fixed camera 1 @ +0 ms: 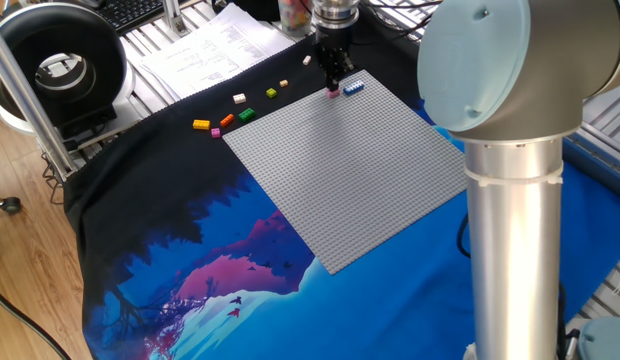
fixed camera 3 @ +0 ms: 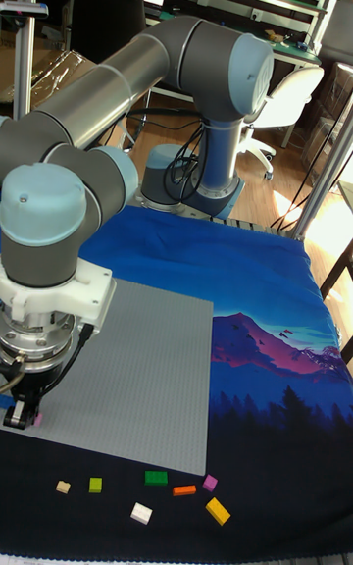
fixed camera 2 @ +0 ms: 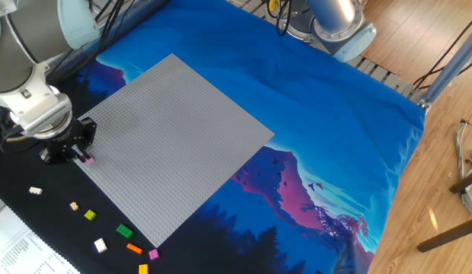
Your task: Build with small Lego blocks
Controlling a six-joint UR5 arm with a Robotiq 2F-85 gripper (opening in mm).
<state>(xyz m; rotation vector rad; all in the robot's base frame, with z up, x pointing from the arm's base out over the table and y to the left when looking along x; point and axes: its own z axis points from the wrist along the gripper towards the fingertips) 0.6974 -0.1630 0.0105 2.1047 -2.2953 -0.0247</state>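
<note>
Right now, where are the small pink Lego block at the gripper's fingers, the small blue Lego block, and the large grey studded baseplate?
small pink Lego block [fixed camera 2: 89,160]: the other fixed view, its visible end.
small blue Lego block [fixed camera 1: 353,87]: one fixed view, top face.
large grey studded baseplate [fixed camera 2: 171,144]: the other fixed view, bare studded middle.

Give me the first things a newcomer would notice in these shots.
The big grey baseplate lies on a vivid blue mountain-print cloth and takes up the table's middle. At one corner of the plate the gripper is down, shut on a pink brick, with a blue brick on the plate just beside it. A loose row of small coloured bricks lies on the black cloth off that edge.
</note>
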